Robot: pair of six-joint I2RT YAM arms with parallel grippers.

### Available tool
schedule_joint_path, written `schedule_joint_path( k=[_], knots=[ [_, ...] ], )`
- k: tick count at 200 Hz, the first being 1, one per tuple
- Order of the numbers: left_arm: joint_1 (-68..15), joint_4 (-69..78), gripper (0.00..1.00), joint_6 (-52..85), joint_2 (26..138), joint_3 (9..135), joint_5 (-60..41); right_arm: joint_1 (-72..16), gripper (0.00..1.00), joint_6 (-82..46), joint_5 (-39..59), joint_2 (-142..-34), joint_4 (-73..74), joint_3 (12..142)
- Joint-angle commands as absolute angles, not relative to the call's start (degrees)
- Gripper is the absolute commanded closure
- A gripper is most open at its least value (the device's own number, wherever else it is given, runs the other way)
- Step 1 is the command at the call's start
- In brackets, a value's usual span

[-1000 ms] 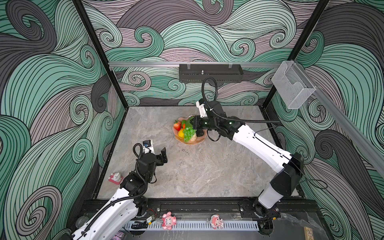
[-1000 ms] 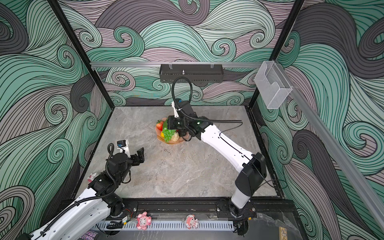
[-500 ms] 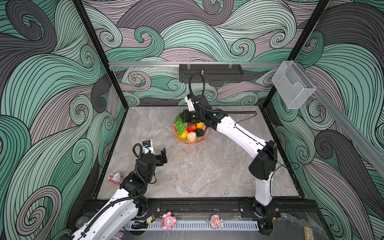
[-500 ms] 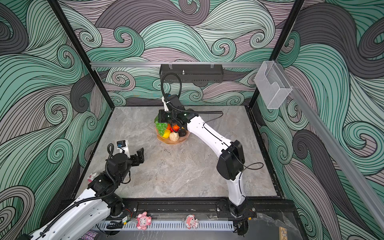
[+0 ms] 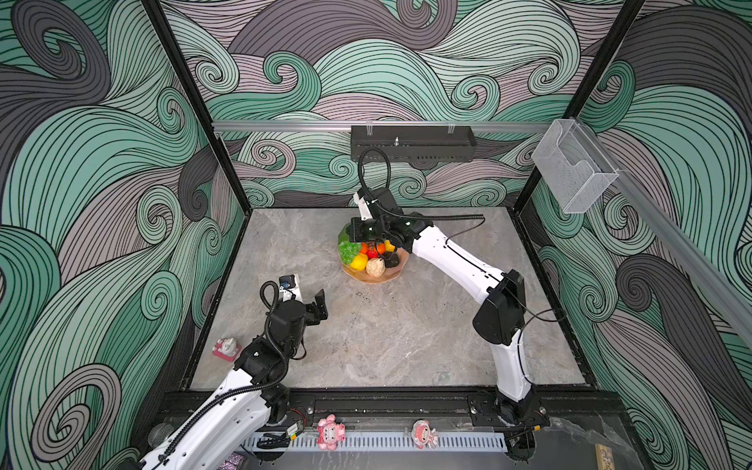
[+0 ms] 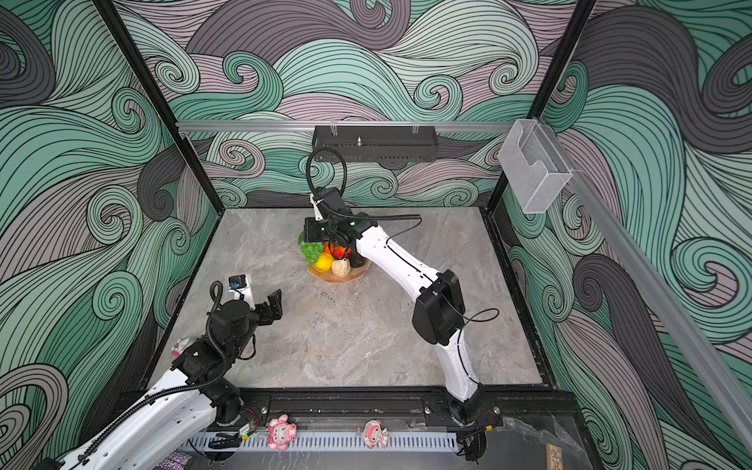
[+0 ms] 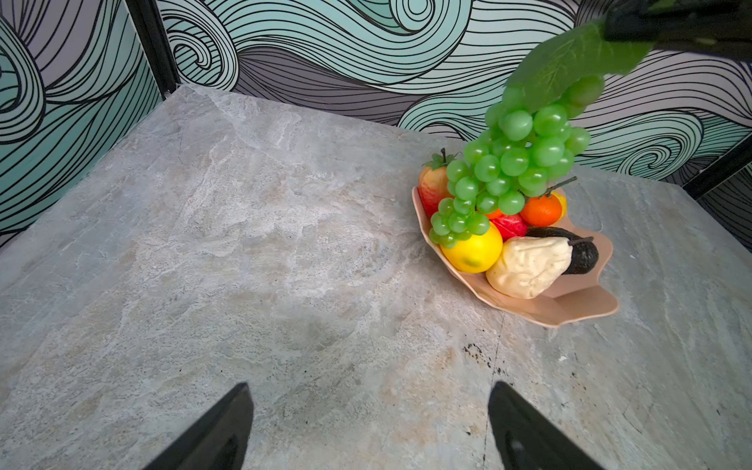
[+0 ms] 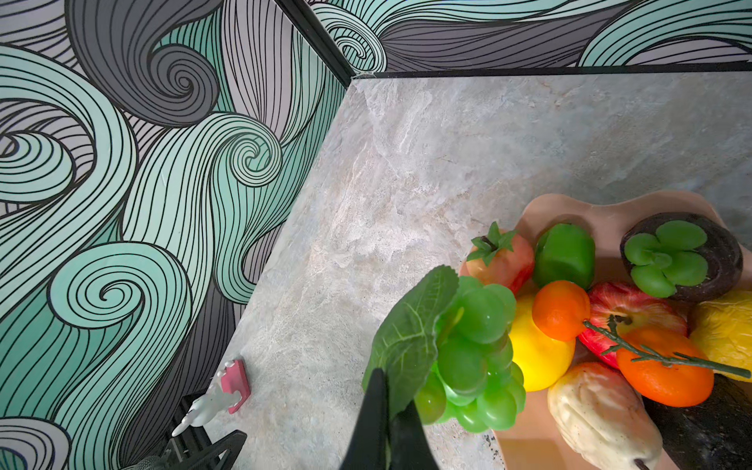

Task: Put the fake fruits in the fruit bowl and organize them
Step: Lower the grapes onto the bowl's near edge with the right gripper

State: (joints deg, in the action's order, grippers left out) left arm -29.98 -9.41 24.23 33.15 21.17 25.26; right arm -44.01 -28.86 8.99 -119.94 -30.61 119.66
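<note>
- Since a second ago, the right arm has been folding its elbow inward while keeping its tool at the bowl [image 7: 578, 305]; the left arm has not been moving.
- Right gripper [image 8: 390, 390] is clamping tight on the leaf [image 8: 411, 325] of the grapes [image 7: 508, 171], probably because the round berries are offering no firm hold.
- Grapes are hanging from that leaf over the bowl's rim side, their lower tip touching or just above the lemon [image 8: 537, 354]; I cannot tell which. They are likely going on top to drape over the pile.
- Left gripper [image 7: 368, 386] is hovering over the table [image 7: 244, 244] with jaws spread wide and nothing between them, well apart from the bowl, seemingly keeping out of the way.
- Counting in the bowl:
  - one strawberry [image 8: 502, 260]
  - one green fruit [image 8: 565, 256]
  - one dark leaf-capped fruit [image 8: 683, 256]
  - one apple [image 8: 635, 305]
  - two oranges [image 8: 560, 309]
  - one lemon
  - one wrinkled yellow fruit [image 8: 728, 329]
  - one pale pear [image 8: 598, 411]
  - one avocado [image 7: 582, 256]
  - plus the single grape bunch
- Three pink figurines [image 5: 331, 432] are sitting outside the work: two at the front rail, one by the table's left edge.
</note>
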Motion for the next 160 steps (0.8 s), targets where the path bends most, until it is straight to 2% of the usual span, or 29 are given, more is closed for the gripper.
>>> schedule_joint_path(
  k=[1, 65, 160],
  knots=[
    [-29.5, -9.7, 0.08, 25.0, 33.0, 21.3, 25.6, -45.0, 1.00, -27.7, 8.3, -119.3, -30.3, 119.4],
    [-29.5, -9.5, 0.06, 24.7, 33.4, 21.3, 26.1, -45.9, 1.00, -28.3, 6.6, -113.5, -27.2, 109.6],
    [-29.4, -9.4, 0.06, 24.7, 33.6, 21.2, 25.9, -45.3, 1.00, -28.4, 3.5, -109.6, -26.4, 102.7]
  ],
)
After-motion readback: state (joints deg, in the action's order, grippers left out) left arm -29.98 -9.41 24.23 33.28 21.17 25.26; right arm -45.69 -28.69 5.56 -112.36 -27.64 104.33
